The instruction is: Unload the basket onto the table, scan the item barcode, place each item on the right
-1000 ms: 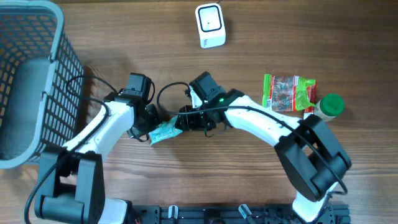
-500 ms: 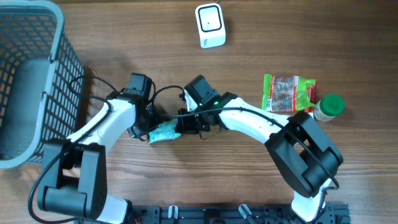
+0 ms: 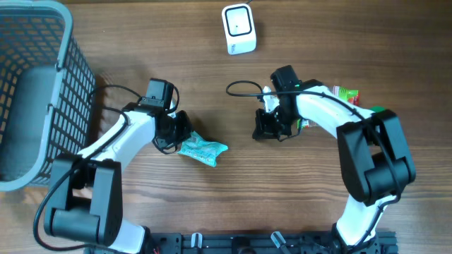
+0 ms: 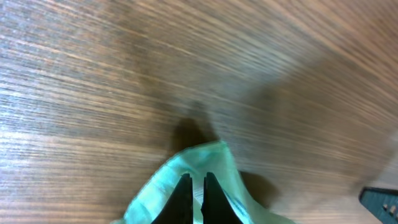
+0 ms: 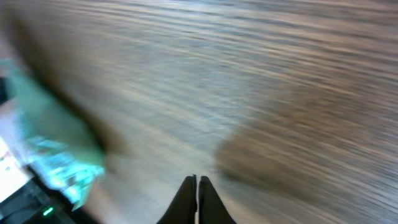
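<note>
Overhead shows two arms over one wooden table [image 3: 296,204]. One teal packet [image 3: 205,150] lies near the table's middle, its left end pinched in the left gripper [image 3: 183,139]. The left wrist view confirms it: the dark fingertips [image 4: 184,190] are clamped on the packet's crimped edge. The right gripper [image 3: 263,130] sits well apart to the right, its jaws pressed together on nothing. One white scanner [image 3: 238,28] stands at the far edge. One grey basket [image 3: 67,77] occupies the left side. One green-and-red packet [image 3: 346,93] peeks out behind the right arm.
</note>
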Robot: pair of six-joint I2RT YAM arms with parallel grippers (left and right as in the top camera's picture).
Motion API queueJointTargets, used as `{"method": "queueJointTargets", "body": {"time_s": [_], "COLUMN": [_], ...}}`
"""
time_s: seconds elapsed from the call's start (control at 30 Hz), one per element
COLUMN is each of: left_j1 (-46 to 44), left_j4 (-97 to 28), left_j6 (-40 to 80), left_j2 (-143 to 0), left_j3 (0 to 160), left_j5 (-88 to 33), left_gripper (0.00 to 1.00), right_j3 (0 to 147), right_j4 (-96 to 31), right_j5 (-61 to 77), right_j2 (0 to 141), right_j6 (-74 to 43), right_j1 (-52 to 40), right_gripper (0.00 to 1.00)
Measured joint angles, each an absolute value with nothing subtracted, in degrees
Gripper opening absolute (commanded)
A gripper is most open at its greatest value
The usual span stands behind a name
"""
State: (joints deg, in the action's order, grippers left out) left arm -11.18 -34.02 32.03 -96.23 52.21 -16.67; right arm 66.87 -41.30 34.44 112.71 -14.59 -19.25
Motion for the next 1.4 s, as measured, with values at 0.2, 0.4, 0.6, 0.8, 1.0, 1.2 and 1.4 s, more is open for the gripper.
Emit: {"method": "queueJointTargets", "body": {"time_s": [0.2, 0.4, 0.6, 0.8, 1.0, 1.2, 1.4], "left_j1": [-11.18, -11.18, -11.18, -11.18, -13.74, -17.67, -19.49], "left_j4": [-41.04, -45.67, -43.16, -41.52, -38.94, -38.35, -33.82], "left_j6": [31.20, 30.92, 30.76, 30.74, 30.76, 30.74, 30.74], "left_j2": [-89.34, -90.30, -92.31, -92.31, -92.33, -92.09, -87.72], "left_j3": [57.91, 55.05, 49.74, 47.46, 46.96, 48.80, 53.67], "left_j5": [-16.64, -14.72, -11.99, -12.12, -15.11, -17.23, -17.74], "left_gripper": [0.05, 0.05, 0.04, 0.04, 0.04, 0.04, 0.04], "right_j3": [66.87, 66.87, 65.78, 64.10, 64.10, 63.94, 63.86], "right_j4": [-41.06, -37.12, -27.81, -24.27, -24.93, -33.76, -38.17], "right_j5": [44.73, 41.76, 39.24, 37.98, 37.63, 36.93, 34.81], "right_j2": [112.60, 112.60, 112.51, 112.31, 111.94, 110.00, 108.18], "right_j6": [-14.28, -23.09, -32.47, -34.79, -31.92, -21.85, -12.64], "right_j1": [-21.56, -31.09, -35.73, -36.47, -33.32, -27.77, -22.48], "right_gripper": [0.48, 0.43, 0.34, 0.25, 0.04, 0.04, 0.04]}}
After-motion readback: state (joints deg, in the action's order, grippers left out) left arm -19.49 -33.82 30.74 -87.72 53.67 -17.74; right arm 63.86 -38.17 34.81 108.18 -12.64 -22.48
